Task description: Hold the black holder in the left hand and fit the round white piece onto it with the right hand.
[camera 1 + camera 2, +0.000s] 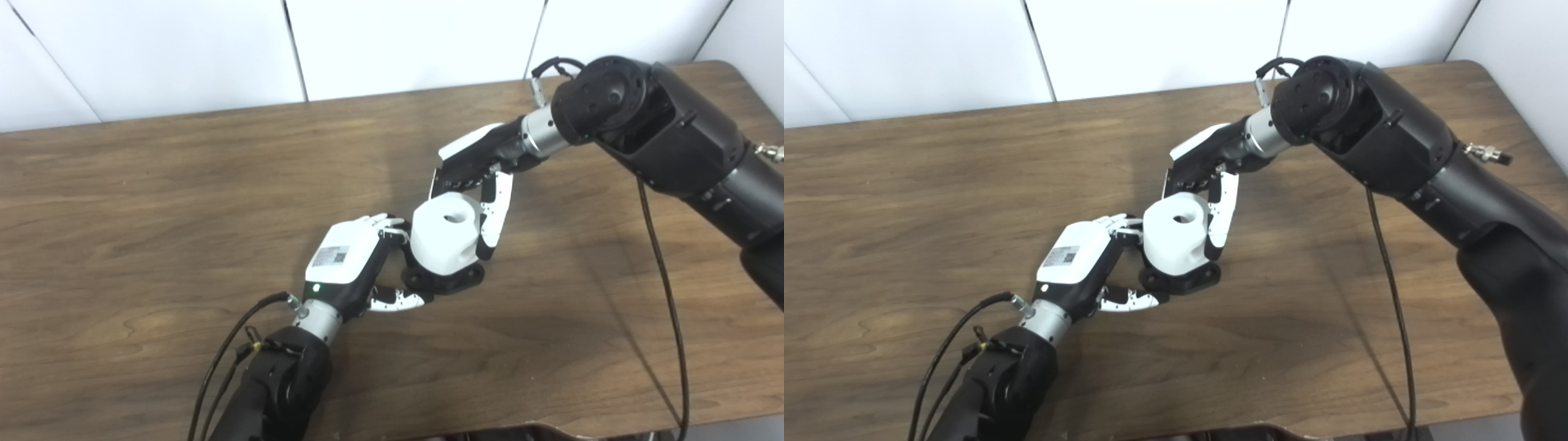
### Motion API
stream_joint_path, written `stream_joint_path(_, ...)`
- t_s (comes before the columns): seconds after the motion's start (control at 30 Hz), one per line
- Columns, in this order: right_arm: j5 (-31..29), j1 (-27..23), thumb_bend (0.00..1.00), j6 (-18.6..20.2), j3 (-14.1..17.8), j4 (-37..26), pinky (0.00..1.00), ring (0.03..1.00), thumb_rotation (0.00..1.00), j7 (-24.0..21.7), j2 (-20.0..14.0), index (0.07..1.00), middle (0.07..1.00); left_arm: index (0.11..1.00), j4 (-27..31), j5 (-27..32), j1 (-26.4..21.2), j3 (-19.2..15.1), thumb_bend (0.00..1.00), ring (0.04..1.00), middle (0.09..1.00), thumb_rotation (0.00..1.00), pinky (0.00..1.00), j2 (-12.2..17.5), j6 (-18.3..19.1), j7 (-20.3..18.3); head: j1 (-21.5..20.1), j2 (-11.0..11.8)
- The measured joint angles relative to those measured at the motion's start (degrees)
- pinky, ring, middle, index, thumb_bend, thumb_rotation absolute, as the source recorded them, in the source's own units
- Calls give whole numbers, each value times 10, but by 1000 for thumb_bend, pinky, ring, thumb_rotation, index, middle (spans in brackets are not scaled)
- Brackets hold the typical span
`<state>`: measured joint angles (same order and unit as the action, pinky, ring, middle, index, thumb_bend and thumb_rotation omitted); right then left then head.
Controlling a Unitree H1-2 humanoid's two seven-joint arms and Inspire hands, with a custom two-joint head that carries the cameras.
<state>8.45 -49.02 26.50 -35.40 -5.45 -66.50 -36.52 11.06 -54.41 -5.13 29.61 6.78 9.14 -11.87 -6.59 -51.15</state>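
1. You are at the fitting step: the round white piece (pixel 445 231) sits on the black holder (pixel 446 278), mid-table (pixel 153 214).
2. Your left hand (pixel 352 260) pinches the holder's base; your right hand (pixel 484 184) wraps the piece from above.
3. Next, judge the seating, press down squarely, then release.

The worktop (pixel 153 202) is brown wood-grain with a soft sheen. On it, the round white piece (pixel 445 239) looks matt smooth plastic, and the black holder (pixel 450 278) beneath it slightly glossy plastic.
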Motion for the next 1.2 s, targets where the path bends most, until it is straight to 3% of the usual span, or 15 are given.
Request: stream_joint_path(1.2, -31, -26, 511, 0, -36, -48, 911, 842, 142, -1, -7, 486, 802, 489, -7, 2, -8, 0, 512, 886, 829, 55, 868, -3, -1, 2, -4, 1)
